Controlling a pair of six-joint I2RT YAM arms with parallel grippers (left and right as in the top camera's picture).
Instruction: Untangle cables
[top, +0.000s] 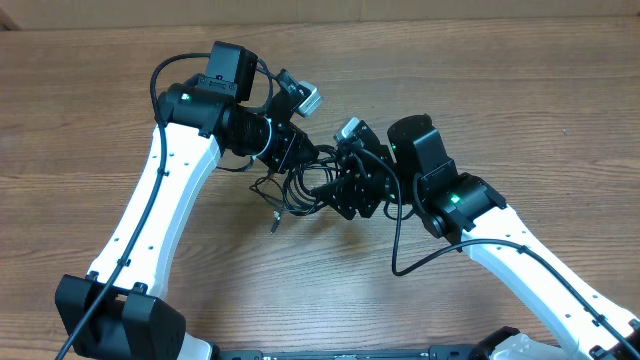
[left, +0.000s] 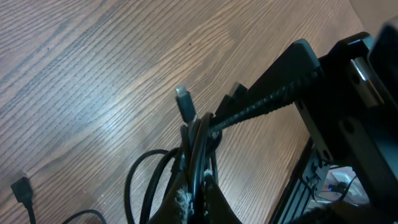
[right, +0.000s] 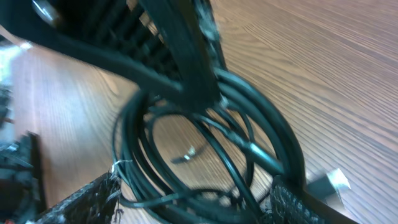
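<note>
Claw status: left claw (left: 194, 210) is pressed together, pinching the cables (left: 198, 146) as one bunch of black strands right at its tips. Right claw (right: 193, 200) is spread wide. Its ribbed fingers (right: 93, 198) sit either side of the coil; can't tell from its wrist view whether either pad touches a strand.

Left wrist view: one ribbed finger of the right claw comes in from the right and presses against the bunch just above the left claw's pinch. One plug end (left: 185, 102) sticks up from the bunch beside that contact point. Loops run from the pinch toward lower left. A second plug end (left: 22, 188) hangs above the table (left: 74, 56), well apart from the bunch.

Right wrist view: several loops overlap in a rough ring, with a dark bar of the left claw crossing over the top of it. Picture is blurred, so strand count is not readable.

Overhead: both claws meet mid-table, nose to nose, with the tangle between and just below them. One loose end trails toward the near edge. Wood-grain table all round.
</note>
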